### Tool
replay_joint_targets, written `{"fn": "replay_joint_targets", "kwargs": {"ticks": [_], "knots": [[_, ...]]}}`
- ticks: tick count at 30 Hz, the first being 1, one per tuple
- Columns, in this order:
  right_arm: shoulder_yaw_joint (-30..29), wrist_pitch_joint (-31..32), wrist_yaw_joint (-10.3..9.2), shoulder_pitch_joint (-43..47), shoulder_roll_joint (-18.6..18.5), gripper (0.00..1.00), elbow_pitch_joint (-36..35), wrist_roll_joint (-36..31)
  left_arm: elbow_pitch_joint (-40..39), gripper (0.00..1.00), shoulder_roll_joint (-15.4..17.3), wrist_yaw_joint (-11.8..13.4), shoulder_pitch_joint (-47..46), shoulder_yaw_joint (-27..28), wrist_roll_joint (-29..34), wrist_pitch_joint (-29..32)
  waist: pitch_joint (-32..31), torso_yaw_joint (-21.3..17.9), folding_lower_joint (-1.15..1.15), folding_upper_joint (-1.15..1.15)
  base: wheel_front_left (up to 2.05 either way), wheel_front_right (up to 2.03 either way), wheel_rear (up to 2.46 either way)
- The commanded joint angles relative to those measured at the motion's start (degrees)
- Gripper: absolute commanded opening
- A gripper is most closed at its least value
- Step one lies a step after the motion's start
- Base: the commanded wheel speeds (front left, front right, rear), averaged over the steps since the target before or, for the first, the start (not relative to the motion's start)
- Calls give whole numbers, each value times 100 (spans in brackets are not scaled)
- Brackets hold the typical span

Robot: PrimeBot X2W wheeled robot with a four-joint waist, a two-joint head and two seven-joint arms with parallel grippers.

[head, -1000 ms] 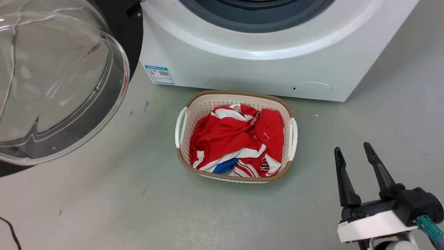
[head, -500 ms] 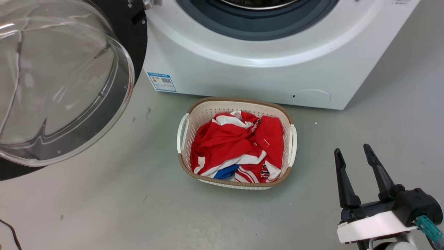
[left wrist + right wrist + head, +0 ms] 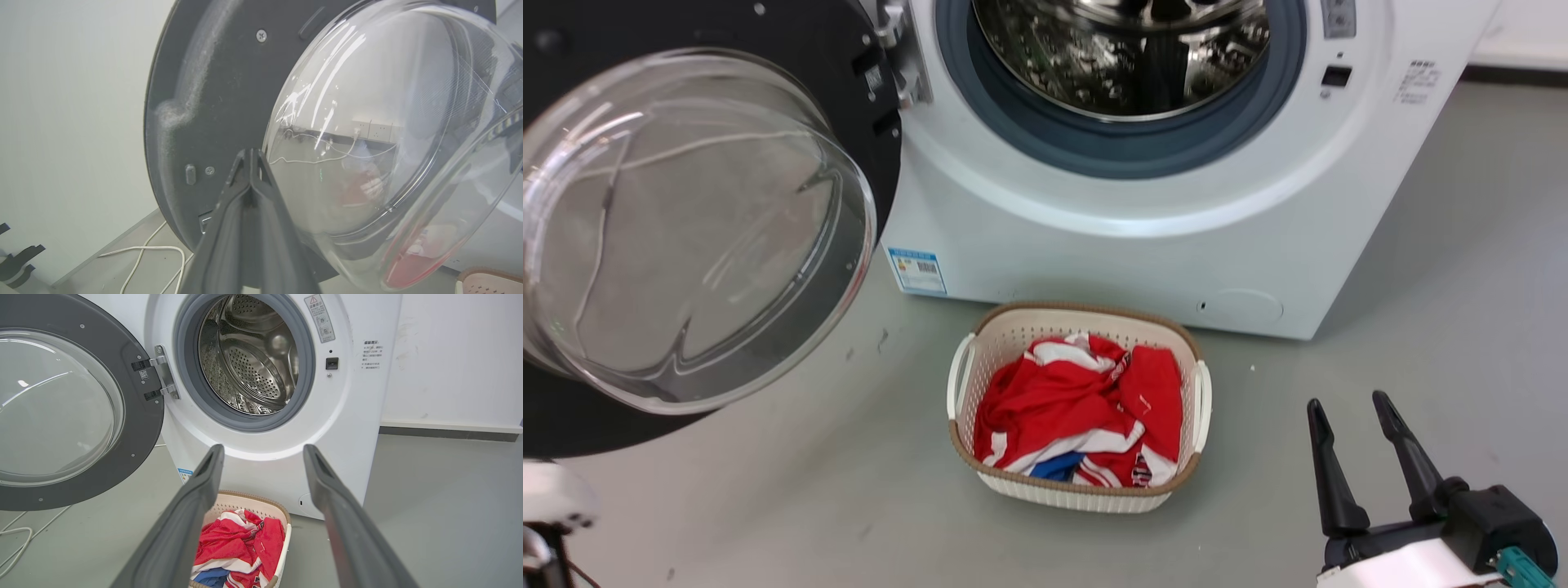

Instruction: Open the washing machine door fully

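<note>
The washing machine door (image 3: 866, 155) stands swung out to the left of the white machine (image 3: 1143, 253), its inner side facing me. Its clear glass bowl (image 3: 686, 229) bulges from the black disc. In the left wrist view my left gripper (image 3: 250, 152) is shut with nothing between its fingers, tips close to the door's black inner face (image 3: 212, 98) beside the glass bowl (image 3: 367, 122); I cannot tell whether they touch. My right gripper (image 3: 1347, 402) hangs open over the floor at the lower right, well away from the door (image 3: 139, 416). The same right gripper (image 3: 262, 449) points toward the steel drum (image 3: 253, 355).
A cream laundry basket (image 3: 1078, 314) with red, white and blue clothes stands on the grey floor before the machine. The grey rubber ring (image 3: 1111, 155) frames the drum. A white cable (image 3: 143, 253) lies on the floor behind the door. A pale arm part (image 3: 547, 498) sits lower left.
The head camera has tilted up, so the whole picture shifted down and the drum now shows. The door looks unmoved; the right gripper has moved a little. A pale arm part has come into view lower left.
</note>
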Motion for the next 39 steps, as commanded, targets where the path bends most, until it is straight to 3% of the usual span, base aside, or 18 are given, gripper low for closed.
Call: {"fn": "replay_joint_targets", "kwargs": {"ticks": [1, 13, 14, 25, 29, 30, 32, 33, 39], "knots": [[-5, -10, -1, 55, 15, 100, -16, 25, -113, 0, -80, -21, 121, -62, 45, -15, -149, 1, 0, 0, 0, 0, 0], [-90, -10, -1, 342, 16, 100, -116, 29, -1810, 0, -943, 3, 1368, -1061, 474, -14, -532, -109, 0, 0, 0, 0, 0], [-89, -10, -1, 380, 15, 100, -154, 10, -2041, 0, -1051, -17, 1596, -1425, 504, -14, -577, -185, 0, 0, 0, 0, 0], [-149, -10, -1, 392, 16, 100, -352, -1, -2313, 0, -1185, 61, 1865, -2530, 182, -14, -629, -522, 0, 0, 0, 0, 0], [-199, -10, -1, 429, 15, 100, -376, 36, -2351, 0, -1194, 195, 1894, -2751, 55, -14, -642, -658, 0, 0, 0, 0, 0], [-208, -10, -1, 438, 16, 100, -379, 45, -2343, 4, -1193, 212, 1896, -2776, 20, -14, -647, -691, 0, 0, 0, 0, 0], [-223, -10, -1, 456, 16, 100, -393, 52, -2307, 51, -1199, 240, 1949, -2842, -6, -14, -655, -755, 0, 0, 0, 0, 0], [-228, -10, -1, 457, 15, 100, -401, 57, -2343, 100, -1200, 249, 1957, -2869, -34, -14, -658, -785, 0, 0, 0, 0, 0], [-275, -10, -1, 538, 16, 100, -443, 70, -2351, 100, -1200, 242, 2047, -3043, -215, -14, -675, -897, 0, 0, 0, 0, 0]]}}
